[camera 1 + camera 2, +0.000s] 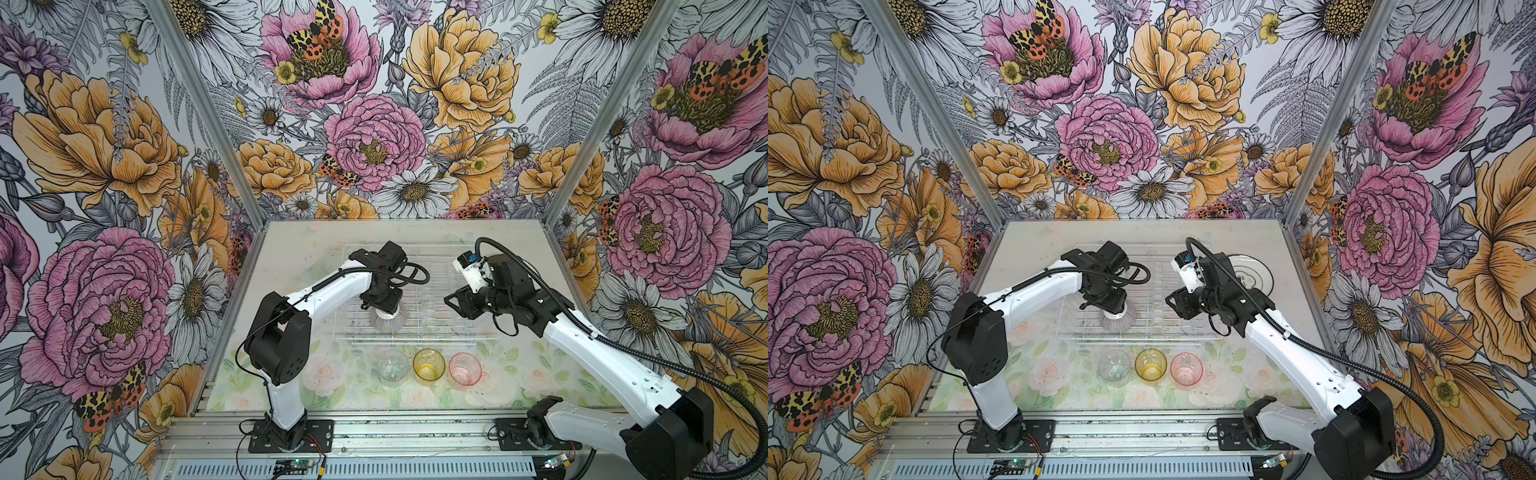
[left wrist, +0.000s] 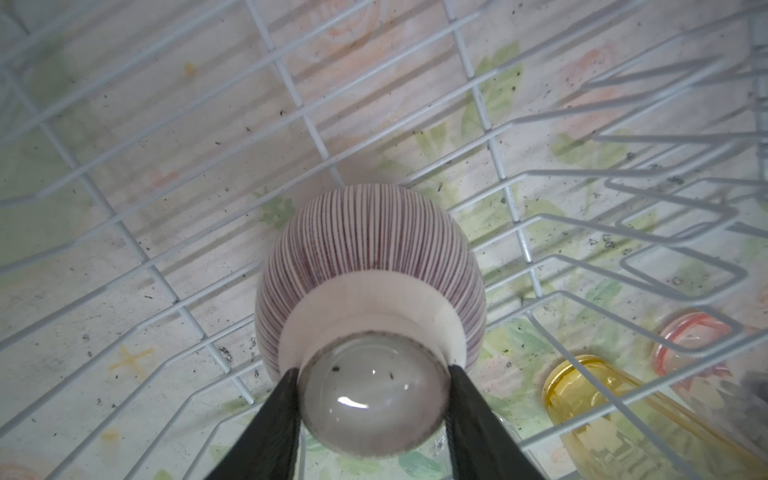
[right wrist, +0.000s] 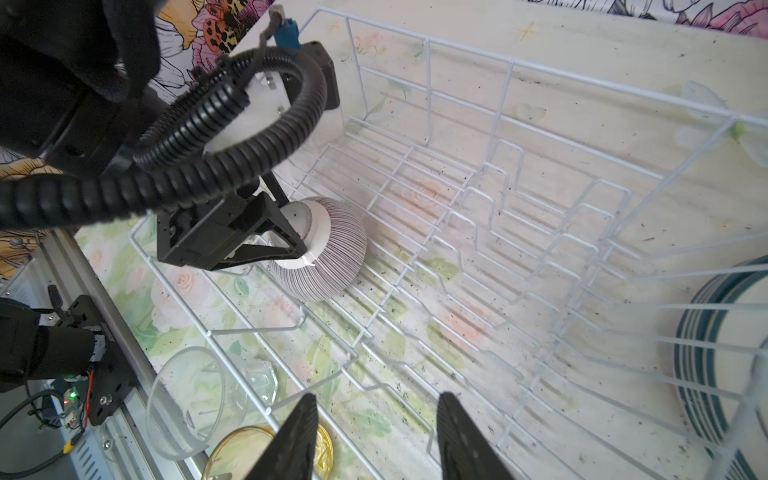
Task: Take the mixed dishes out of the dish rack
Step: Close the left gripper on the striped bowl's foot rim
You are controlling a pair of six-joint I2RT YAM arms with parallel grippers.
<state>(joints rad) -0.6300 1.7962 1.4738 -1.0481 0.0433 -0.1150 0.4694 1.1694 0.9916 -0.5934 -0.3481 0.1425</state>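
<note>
The pale floral worktop (image 1: pixel 291 245) carries the white wire dish rack (image 3: pixel 511 83). Inside it sits the round ribbed bowl (image 2: pixel 370 245), foot-up, with the left fingers (image 2: pixel 274 415) clamped on its smooth white foot. Glass tumblers (image 1: pixel 429 364) stand just outside. The right fingers (image 3: pixel 299 436) are apart and empty.

Robot test cell, lab-type booth, not a real home. The walls (image 1: pixel 374 137) are flat panels of printed flower wallpaper held in bare aluminium posts (image 1: pixel 203 108). My left arm (image 1: pixel 332 291) and right arm (image 1: pixel 602 357) are bolted by black base plates (image 1: pixel 322 434) to an aluminium rail (image 1: pixel 415 430) at the near edge of the worktop (image 1: pixel 286 249). Loose wires and a bare circuit board (image 1: pixel 297 462) with a green light sit by the rail. The only kitchen items are a white wire dish rack (image 3: pixel 428 95), a ribbed bowl, a plate and glass tumblers (image 1: pixel 429 363), on a printed rose sheet.
</note>
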